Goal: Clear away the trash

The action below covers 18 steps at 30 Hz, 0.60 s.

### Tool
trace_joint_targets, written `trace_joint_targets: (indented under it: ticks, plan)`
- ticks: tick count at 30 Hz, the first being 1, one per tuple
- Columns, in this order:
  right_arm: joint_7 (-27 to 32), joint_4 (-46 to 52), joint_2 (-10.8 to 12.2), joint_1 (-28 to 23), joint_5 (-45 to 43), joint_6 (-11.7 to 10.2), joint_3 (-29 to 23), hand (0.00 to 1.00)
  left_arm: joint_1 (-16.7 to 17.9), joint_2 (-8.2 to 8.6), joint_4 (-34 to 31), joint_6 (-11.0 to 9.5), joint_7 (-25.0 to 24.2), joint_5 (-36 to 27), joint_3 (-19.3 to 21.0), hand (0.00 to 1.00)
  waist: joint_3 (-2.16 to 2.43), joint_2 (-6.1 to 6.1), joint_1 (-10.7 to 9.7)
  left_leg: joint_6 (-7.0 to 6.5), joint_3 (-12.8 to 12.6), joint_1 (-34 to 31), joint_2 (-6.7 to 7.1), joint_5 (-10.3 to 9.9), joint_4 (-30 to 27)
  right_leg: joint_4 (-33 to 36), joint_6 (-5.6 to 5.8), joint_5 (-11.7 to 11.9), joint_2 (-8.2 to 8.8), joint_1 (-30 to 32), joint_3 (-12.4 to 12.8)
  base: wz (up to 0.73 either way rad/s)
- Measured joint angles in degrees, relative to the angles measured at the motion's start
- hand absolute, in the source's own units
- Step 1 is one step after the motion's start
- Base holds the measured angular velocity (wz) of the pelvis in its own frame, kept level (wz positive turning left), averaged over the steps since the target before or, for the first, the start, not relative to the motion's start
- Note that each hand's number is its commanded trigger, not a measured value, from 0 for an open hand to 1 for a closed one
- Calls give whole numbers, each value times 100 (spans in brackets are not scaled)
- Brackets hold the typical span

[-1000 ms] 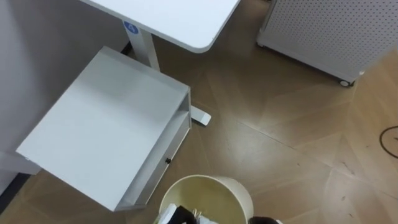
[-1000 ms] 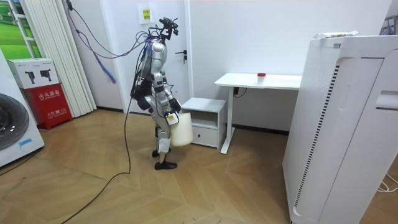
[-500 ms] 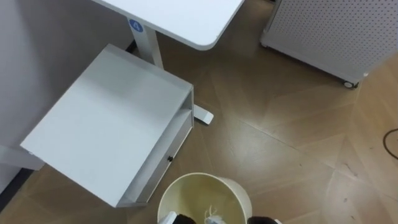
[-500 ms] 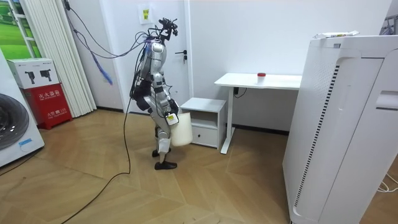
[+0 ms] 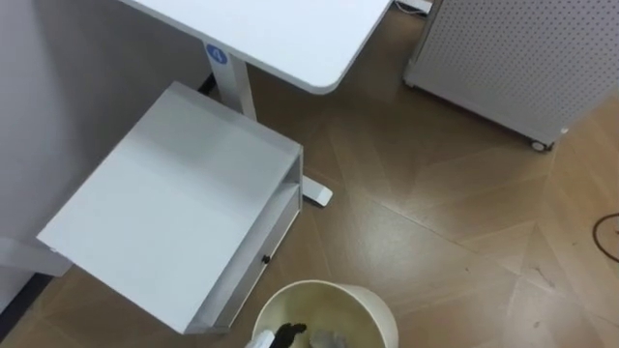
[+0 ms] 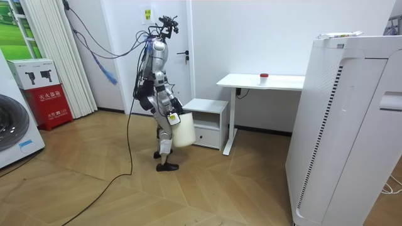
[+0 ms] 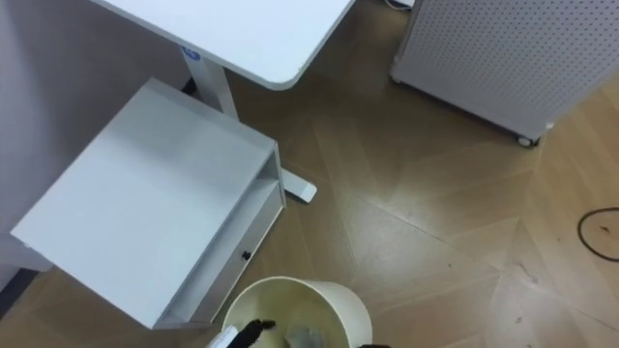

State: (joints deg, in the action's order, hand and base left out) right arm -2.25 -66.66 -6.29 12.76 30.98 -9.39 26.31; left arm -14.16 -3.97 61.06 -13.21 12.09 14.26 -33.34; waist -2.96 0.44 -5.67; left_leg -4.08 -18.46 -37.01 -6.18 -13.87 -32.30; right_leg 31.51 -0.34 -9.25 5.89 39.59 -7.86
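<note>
A tall white unit (image 6: 348, 125) fills the room view's right, close to the camera. Across the room, against the wall, is a white desk whose tabletop (image 5: 280, 34) carries one small red thing (image 6: 264, 76). Past the desk's far end there's a perforated white panel on castors (image 5: 513, 58). Beside the desk's leg, on the side nearer the robot, sits a low white drawer cabinet (image 5: 174, 222).

The robot is on its feet on the wooden floor just in front of that cabinet, facing the desk and holding a cream bin (image 5: 334, 287) up off the floor at hip height. The garbage (image 5: 324, 338), a pale crumpled scrap, lies in the bottom of the bin.

The left hand (image 5: 282, 334) is at the bin's near rim, with its dark fingers open and reaching down into the bin toward the scrap. The right hand (image 6: 171, 117) is against the side of the bin that faces the room camera. I can't tell from here how its fingers are set.
</note>
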Motion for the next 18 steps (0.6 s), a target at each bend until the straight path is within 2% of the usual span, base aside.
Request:
trace_joint_targets:
  ticks: [3,6,9,10,11,13,15,18]
  plan:
    - [-49,9,-59,-95,20,-1,-40,100,57,-44,-158,-52,20,-3,58,0,0,-3,41,9,-8,208,12,-6,54,-51,9,-15,3,-202,3,0]
    - [-99,-28,-181,-170,78,0,-56,100,67,-93,-291,-122,27,7,85,0,-4,-7,109,11,-12,480,80,2,179,-98,32,-37,17,-436,4,0]
    - [-242,-84,-237,-319,0,-3,-215,100,97,-147,-427,-172,22,114,322,0,-4,-6,110,13,-8,811,106,-2,272,-177,58,-71,33,-779,-9,6]
    - [-283,-75,-254,-337,4,-8,-348,100,143,-201,-703,-174,27,167,399,0,-3,-4,106,15,-1,900,106,-5,283,-202,66,-76,32,-881,-10,4]
    - [-291,-66,-264,-410,2,-16,-442,100,148,-353,-996,-202,32,165,412,0,-3,-3,102,13,-3,999,117,-13,311,-214,76,-84,39,-975,-10,0]
    - [-274,11,-292,-461,1,-23,-588,100,158,-441,-1354,-267,114,165,461,0,1,4,95,13,-8,1203,147,-12,399,-273,90,-92,83,-1160,-9,0]
    - [-277,41,-302,-567,-5,-38,-827,100,251,-486,-1789,-299,152,168,607,0,5,9,57,12,-10,1433,203,-13,499,-300,127,-120,102,-1362,-10,0]
    - [-256,142,-304,-823,16,-56,-1142,100,400,-536,-2328,-388,290,246,837,0,25,12,75,29,-83,1836,190,-87,565,-398,146,-137,63,-1695,-16,-17]
